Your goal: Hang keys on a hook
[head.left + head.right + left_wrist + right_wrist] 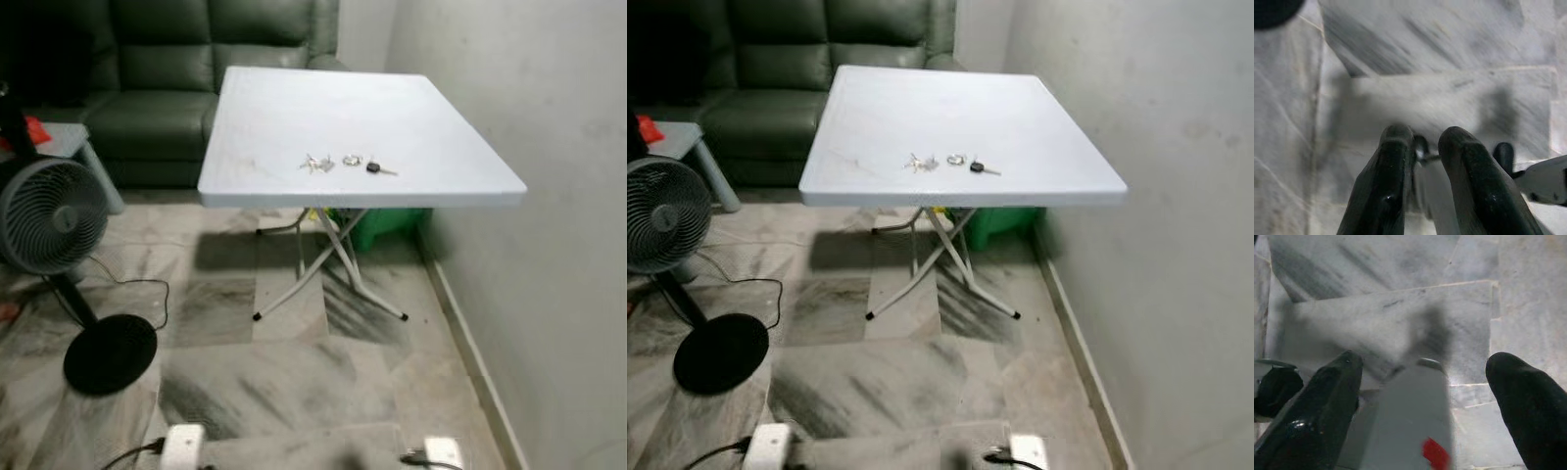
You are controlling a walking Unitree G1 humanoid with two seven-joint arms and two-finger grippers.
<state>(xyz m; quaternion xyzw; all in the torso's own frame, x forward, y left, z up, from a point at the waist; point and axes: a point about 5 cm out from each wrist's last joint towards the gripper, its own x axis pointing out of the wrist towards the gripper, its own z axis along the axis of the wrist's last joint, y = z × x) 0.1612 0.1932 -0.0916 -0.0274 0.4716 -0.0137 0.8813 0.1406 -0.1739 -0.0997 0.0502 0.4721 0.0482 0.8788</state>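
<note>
Near the table's point(274, 117) front edge lie the keys point(345, 164), strung out in a short row whose long axis runs along that edge; the black-headed key's blade points toward the wall point(549, 117). My left gripper point(1422, 147) hangs over the floor, fingers nearly together on nothing; my right gripper point(1425, 377) hangs spread wide, empty. I judge a clumsy pinch could nudge the loose bunch off that edge.

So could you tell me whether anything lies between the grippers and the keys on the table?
Nothing visible does. The keys lie near the front edge of the table, with bare tabletop around them. Both grippers hang low over the floor, left gripper and right gripper.
</note>
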